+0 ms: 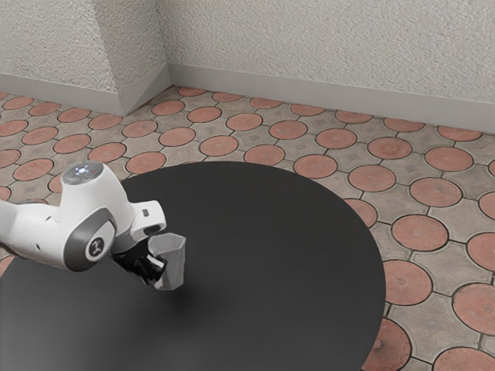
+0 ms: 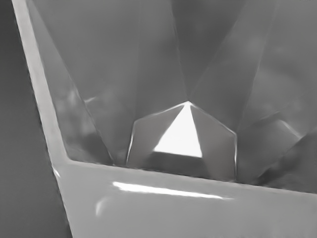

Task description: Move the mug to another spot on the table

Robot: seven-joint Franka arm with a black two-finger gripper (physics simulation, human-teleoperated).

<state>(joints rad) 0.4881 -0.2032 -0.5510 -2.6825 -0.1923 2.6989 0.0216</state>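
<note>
The round table [image 1: 294, 255] is smooth, matt black. Over the middle part of the table is the mug [image 1: 172, 261], grey, glossy and faceted, tilted rather than upright. The black gripper [image 1: 151, 269] looks closed to a narrow gap, pinching the mug's near wall. The carry seems to be in hand; next comes a steady move across the table, then a level set-down
</note>
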